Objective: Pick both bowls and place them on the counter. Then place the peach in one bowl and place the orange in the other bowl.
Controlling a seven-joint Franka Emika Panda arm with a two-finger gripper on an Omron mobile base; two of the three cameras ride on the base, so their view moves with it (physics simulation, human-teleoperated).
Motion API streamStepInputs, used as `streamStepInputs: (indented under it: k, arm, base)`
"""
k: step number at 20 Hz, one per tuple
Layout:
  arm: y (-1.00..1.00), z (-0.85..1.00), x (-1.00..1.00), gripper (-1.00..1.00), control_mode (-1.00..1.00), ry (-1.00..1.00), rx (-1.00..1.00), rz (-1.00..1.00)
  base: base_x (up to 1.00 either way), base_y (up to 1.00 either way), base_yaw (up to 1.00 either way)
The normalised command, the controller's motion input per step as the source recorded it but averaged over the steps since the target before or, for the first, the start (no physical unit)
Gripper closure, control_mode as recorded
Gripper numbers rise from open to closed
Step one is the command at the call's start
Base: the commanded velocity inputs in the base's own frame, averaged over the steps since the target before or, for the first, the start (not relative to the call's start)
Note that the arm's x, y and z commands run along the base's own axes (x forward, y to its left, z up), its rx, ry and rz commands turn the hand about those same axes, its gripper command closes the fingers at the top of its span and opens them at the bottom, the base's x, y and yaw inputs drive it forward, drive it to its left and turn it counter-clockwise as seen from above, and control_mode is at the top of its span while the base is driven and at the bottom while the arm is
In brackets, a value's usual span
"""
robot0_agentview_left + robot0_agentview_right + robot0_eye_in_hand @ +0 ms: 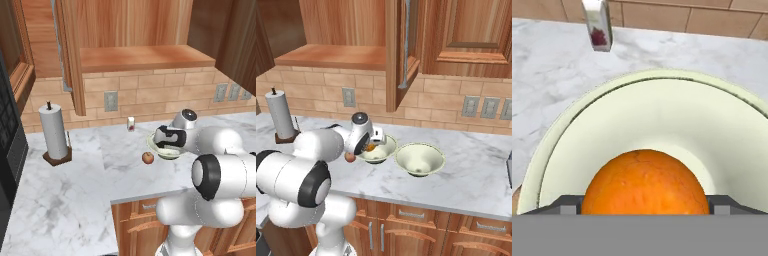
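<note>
Two cream bowls stand side by side on the marble counter [476, 175]. My gripper [369, 145] reaches down into the left bowl [387, 151], shut on the orange [371, 147]. In the hand view the orange [644, 182] fills the gap between my fingertips [568, 204], low over the bowl's pale inside [662, 115]. The right bowl [420, 159] holds nothing. The peach [147, 158] lies on the counter [75, 190] just left of the bowl [153, 144] under my hand. From the right base camera the peach [349, 156] peeks out beside my forearm.
A small white bottle [131, 124] with a red label stands by the brick wall behind the bowl, and also appears in the hand view [598, 25]. A paper towel roll [54, 132] stands at the far left. A wooden shelf [145, 57] and cabinets hang above.
</note>
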Motion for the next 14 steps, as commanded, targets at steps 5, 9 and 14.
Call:
streamStepInputs:
  k: [5, 9, 14]
  arm:
    - [-0.25, -0.21, 0.08, 1.00, -1.00, 0.03, -0.01, 0.00]
    - [-0.12, -0.13, 0.00, 1.00, -1.00, 0.01, 0.00, 0.00]
    - [-0.01, -0.19, 0.03, 1.00, -1.00, 0.09, 0.00, 0.00]
  base:
    - [0.00, 0.00, 0.00]
    - [0.00, 0.00, 0.00]
    - [0.00, 0.00, 0.00]
